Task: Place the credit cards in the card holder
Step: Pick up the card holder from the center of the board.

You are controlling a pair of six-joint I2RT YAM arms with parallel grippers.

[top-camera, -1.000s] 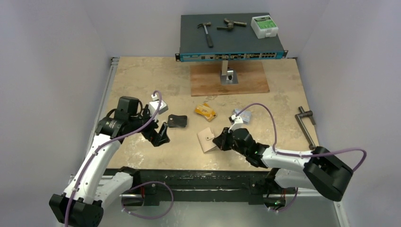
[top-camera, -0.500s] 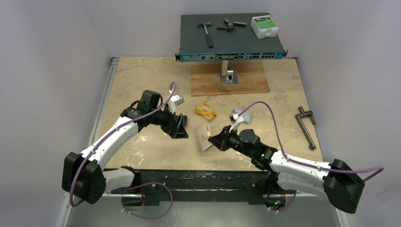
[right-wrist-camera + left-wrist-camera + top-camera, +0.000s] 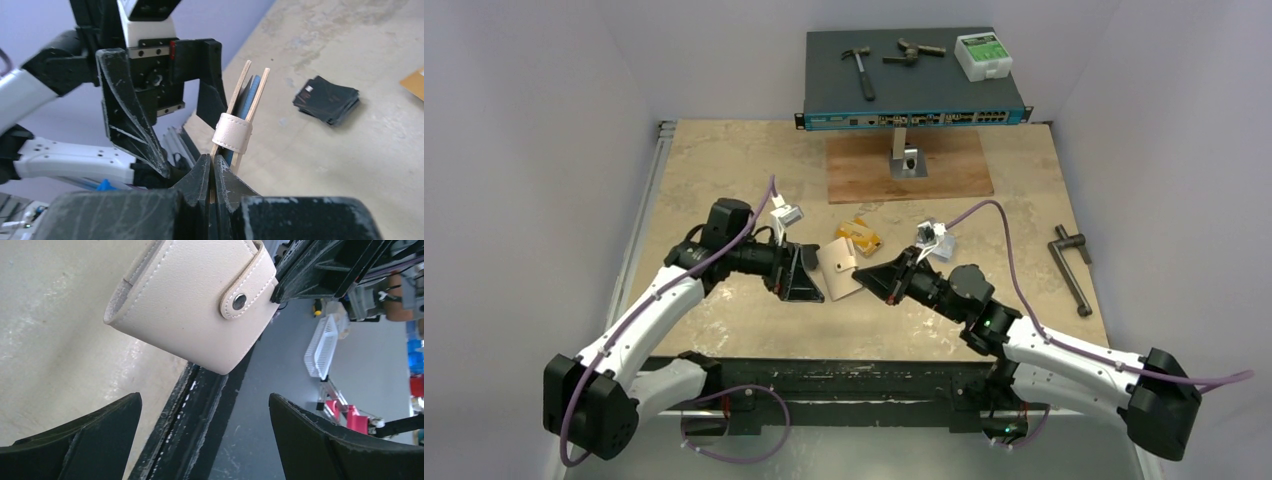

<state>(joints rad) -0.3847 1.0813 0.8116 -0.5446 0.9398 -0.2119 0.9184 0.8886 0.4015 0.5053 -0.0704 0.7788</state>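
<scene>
**Above the desk's near half: card holder pinched, closed, offered to the open gripper**

Across the desk [image 3: 724, 170], your two arms meet nose to nose near the middle. Your right gripper [image 3: 869, 278] is pressed together on one edge of the card holder [image 3: 839, 268] and holds it up off the surface, broad face toward the left arm. Your left gripper [image 3: 809, 275] is spread wide just beside the holder. In its wrist view the holder sits ahead of the fingertips, not between them. From overhead I cannot tell whether anything touches.

A small stack of black credit cards lies flat on the desk, part of all this. The orange-gold credit cards [image 3: 858, 237] rest in a small stack on the desk just beyond the holder. I can't make out the silvery ones behind the right wrist.

The snap tab [image 3: 245, 290] is fastened over the open edge, so no pocket is reachable yet.

Expect the holder to be light and soft. Its covers already splay a little and will likely flex rather than resist, so take the free cover near the tab and peel gently. The cards look thin, stiff and slick, so go for a raised edge of the stack, not the flat face.
</scene>
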